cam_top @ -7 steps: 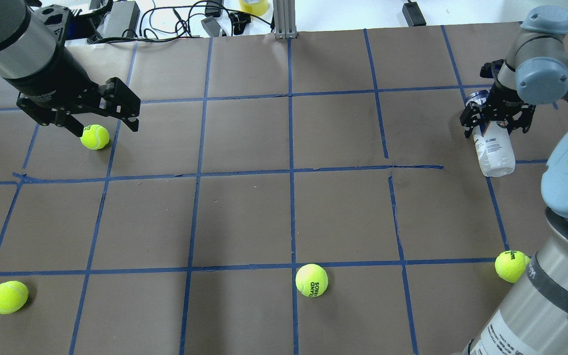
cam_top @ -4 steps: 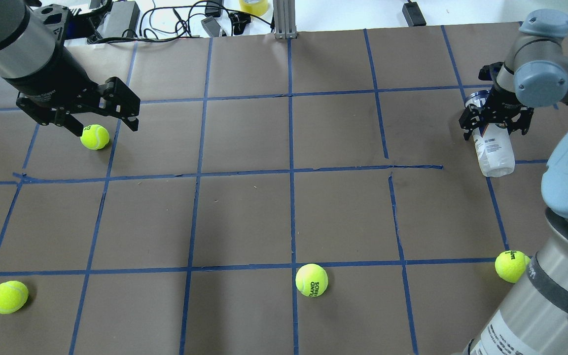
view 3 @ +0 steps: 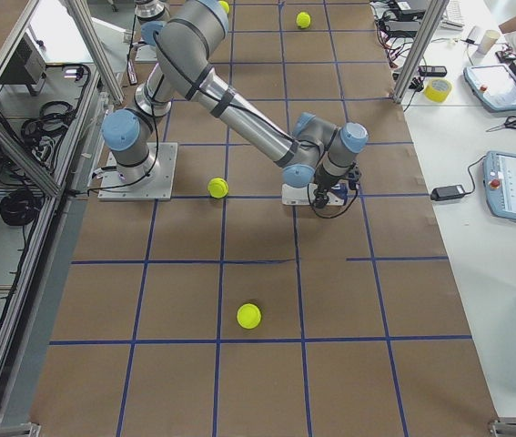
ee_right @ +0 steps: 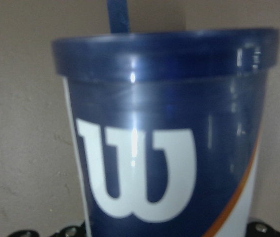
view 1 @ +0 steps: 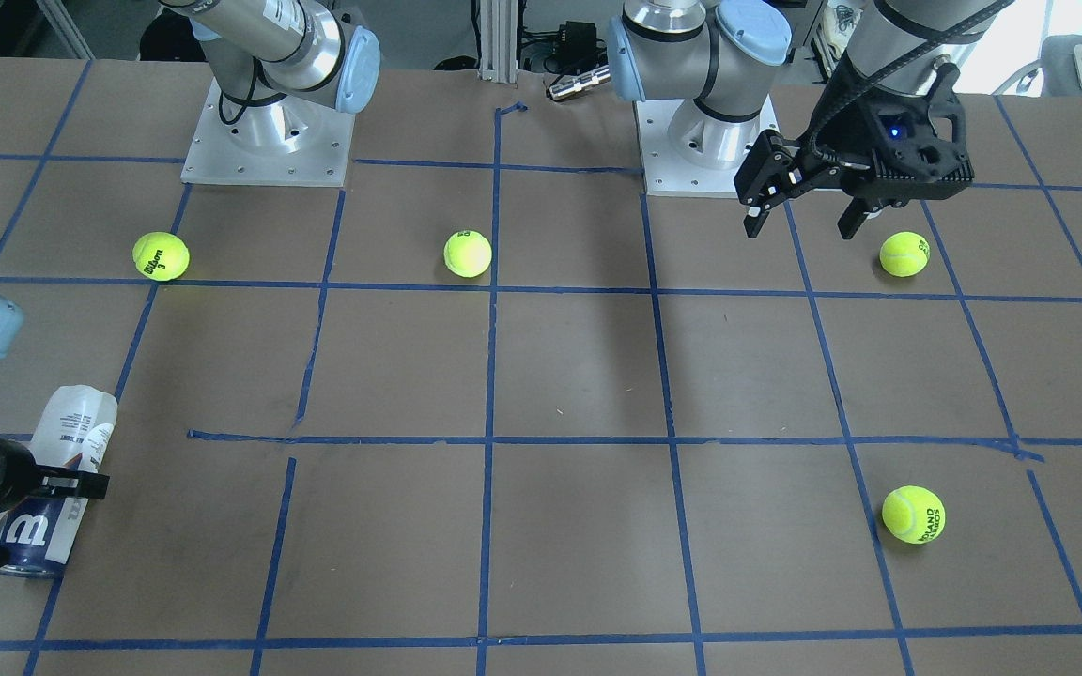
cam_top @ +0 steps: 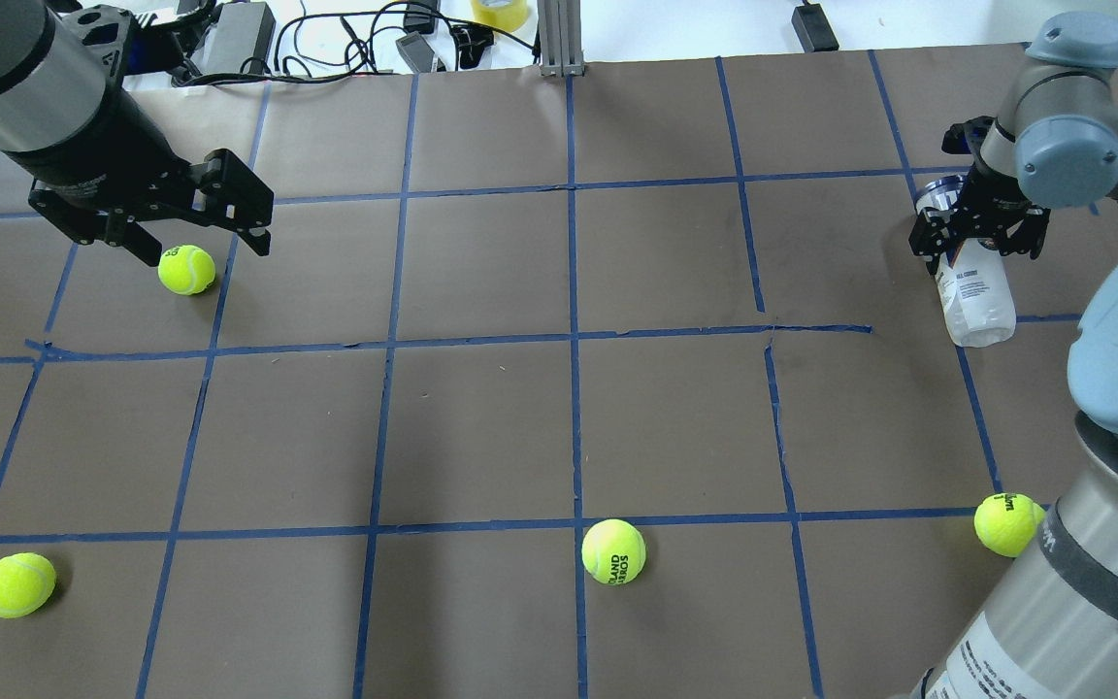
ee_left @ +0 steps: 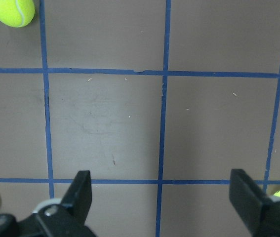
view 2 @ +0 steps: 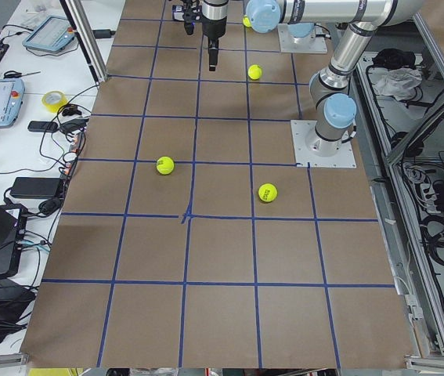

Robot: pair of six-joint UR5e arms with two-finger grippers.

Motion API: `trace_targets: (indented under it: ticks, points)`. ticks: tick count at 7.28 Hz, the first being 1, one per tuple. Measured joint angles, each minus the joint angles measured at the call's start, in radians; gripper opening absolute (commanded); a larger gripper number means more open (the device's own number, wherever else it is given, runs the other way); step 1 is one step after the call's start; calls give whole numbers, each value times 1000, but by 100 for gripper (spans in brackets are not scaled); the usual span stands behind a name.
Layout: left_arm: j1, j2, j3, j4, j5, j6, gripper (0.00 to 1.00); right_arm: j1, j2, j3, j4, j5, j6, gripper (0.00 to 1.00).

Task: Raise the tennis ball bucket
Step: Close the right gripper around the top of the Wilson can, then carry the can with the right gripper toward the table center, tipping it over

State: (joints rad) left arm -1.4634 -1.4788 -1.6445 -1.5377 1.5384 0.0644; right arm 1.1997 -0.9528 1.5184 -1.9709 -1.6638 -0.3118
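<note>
The tennis ball bucket lies on its side at the table's right edge, navy end toward the far side. It also shows in the front view. My right gripper is open and straddles the can near its navy end, one finger on each side. The right wrist view is filled by the navy rim and white "W". My left gripper is open and empty, hovering high over bare table, to one side of a yellow-green tennis ball at the far left.
Three more tennis balls lie on the brown paper: front left, front middle, and front right next to my right arm's base. Cables and devices lie beyond the far edge.
My right gripper has started to close while straddling the can. The can and the left arm have not visibly moved.
</note>
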Motion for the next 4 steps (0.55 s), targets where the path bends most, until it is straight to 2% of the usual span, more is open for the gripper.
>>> trace_targets:
  ticks: [2,4]
  points:
    - [0,0,1,1,0,0,100,27,-37,0,7,14,-63,68]
    - [1,1,3,2,0,0,100,115,-86,4,16,55,-199,68]
